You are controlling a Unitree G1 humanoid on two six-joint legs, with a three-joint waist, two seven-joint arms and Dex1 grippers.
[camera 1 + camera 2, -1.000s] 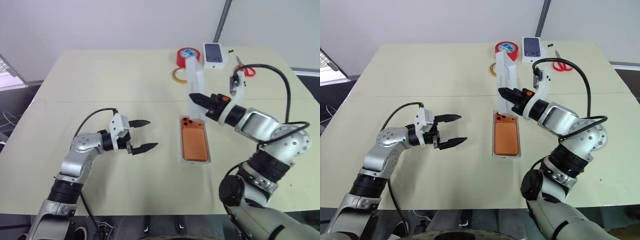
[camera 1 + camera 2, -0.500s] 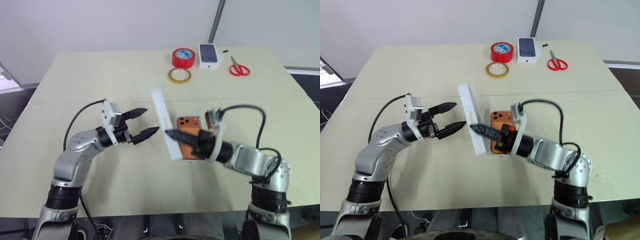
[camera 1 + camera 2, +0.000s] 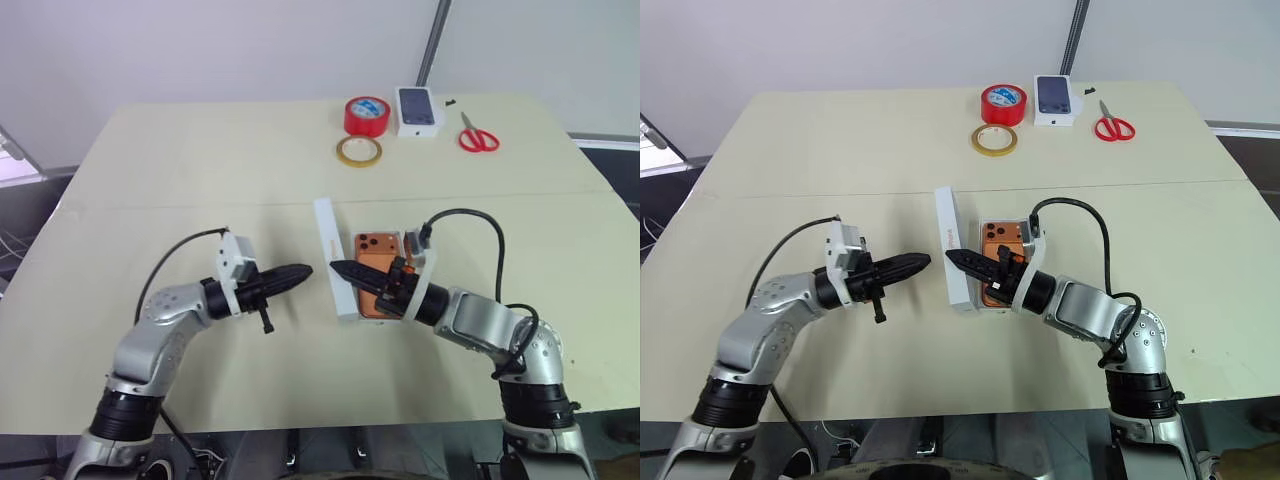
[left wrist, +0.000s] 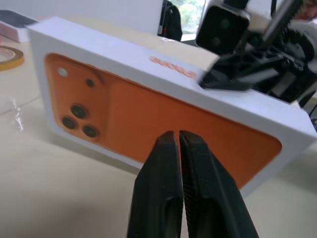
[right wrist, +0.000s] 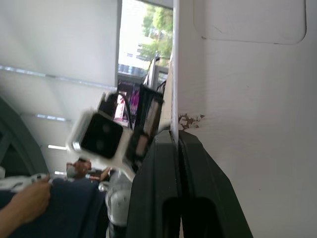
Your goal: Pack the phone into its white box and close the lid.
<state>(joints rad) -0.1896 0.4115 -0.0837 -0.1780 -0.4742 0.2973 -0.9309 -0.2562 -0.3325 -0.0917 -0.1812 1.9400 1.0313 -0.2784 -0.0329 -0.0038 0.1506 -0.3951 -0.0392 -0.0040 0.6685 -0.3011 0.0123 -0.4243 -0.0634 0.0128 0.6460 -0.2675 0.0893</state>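
the phone (image 3: 377, 275) lay in the white box (image 3: 352, 312); the right gripper (image 3: 334, 268) pinched the upright lid (image 3: 327, 255), not yet fitted, the left gripper (image 3: 305, 271) pressed together just beside it.

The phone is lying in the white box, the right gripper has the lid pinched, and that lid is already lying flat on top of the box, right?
Not quite. The lid stands on edge beside the white box, leaving the phone uncovered, as the right eye view shows. The right gripper does pinch it.

We see the lid (image 3: 328, 255) standing on edge at frame centre, walling the left gripper (image 3: 304, 271) from the phone (image 3: 379, 284); bare table (image 3: 180, 170) fills the left.
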